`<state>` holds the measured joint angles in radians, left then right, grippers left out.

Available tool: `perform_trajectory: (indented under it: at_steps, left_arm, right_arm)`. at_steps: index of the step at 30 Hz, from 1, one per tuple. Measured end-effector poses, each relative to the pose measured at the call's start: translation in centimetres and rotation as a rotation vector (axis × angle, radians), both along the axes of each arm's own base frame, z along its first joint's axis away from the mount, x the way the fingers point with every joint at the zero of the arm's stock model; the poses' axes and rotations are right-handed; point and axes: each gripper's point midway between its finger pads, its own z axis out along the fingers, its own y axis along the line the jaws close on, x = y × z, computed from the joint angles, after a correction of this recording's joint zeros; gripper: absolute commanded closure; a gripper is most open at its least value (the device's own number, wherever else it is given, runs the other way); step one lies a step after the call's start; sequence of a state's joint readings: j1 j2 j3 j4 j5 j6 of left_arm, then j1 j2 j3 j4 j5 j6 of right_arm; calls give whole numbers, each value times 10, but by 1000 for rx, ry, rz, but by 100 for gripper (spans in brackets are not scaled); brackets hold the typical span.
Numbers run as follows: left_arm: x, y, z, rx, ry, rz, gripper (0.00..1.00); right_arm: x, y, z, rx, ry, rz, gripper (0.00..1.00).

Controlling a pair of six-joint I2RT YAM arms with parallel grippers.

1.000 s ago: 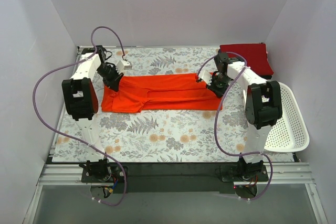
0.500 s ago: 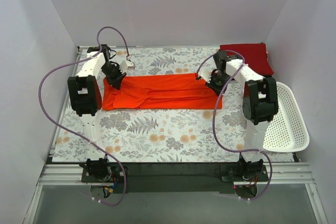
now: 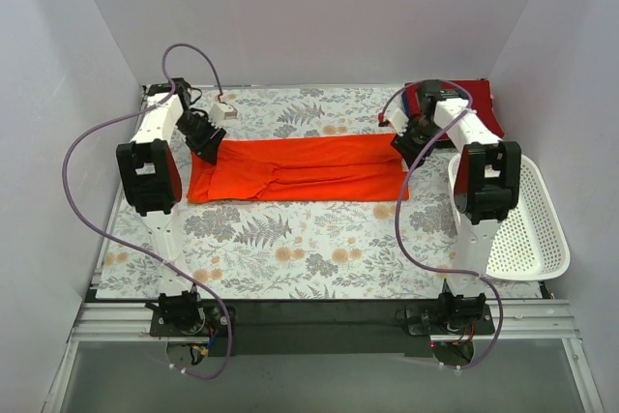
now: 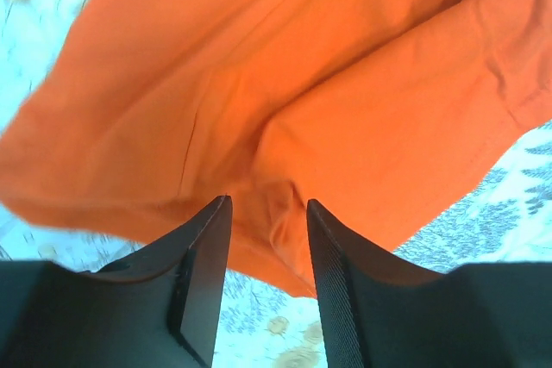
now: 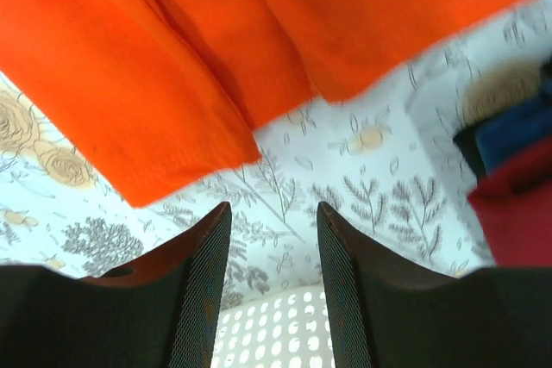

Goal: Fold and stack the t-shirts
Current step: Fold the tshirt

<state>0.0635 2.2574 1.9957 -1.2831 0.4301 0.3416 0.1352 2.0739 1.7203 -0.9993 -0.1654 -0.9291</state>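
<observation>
Creases run along the soft orange-red t-shirt (image 3: 295, 169), a long folded band on the floral cloth (image 3: 290, 239). The left gripper (image 4: 268, 204) and right gripper (image 5: 273, 208) hang over its ends, jaws parted and empty. The right wrist view shows the blue t-shirt (image 5: 517, 135) against the crimson t-shirt (image 3: 484, 108).

T-shirt (image 3: 300, 169) on cloth (image 3: 290, 239) (basket (image 3: 538, 235) right)

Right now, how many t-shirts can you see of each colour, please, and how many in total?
Orange-red t-shirt: 1
Crimson t-shirt: 1
Blue t-shirt, only an edge showing: 1
Total: 3
</observation>
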Motion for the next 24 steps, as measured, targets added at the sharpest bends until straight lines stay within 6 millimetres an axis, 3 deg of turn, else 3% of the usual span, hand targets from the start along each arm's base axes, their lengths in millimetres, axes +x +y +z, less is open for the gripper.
perform_trajectory:
  at_steps: [3,7,11,15,19,24]
  left_arm:
    - [-10,13,7,-42,30,102,52]
    - [-46,28,16,-103,107,249,52]
    - [-70,30,15,-140,167,337,52]
    - [-90,23,-2,-145,235,364,52]
    - [-101,20,-15,-136,270,376,52]
    - [-100,25,-19,-111,253,383,51]
  right_arm:
    - [-8,-13,9,65,38,-108,50]
    - [-31,-20,11,144,124,-225,52]
    - [-52,-10,4,197,222,-287,52]
    - [-60,-1,0,227,269,-322,52]
    - [-63,2,-12,235,310,-347,50]
    - [-71,3,-28,231,361,-371,48]
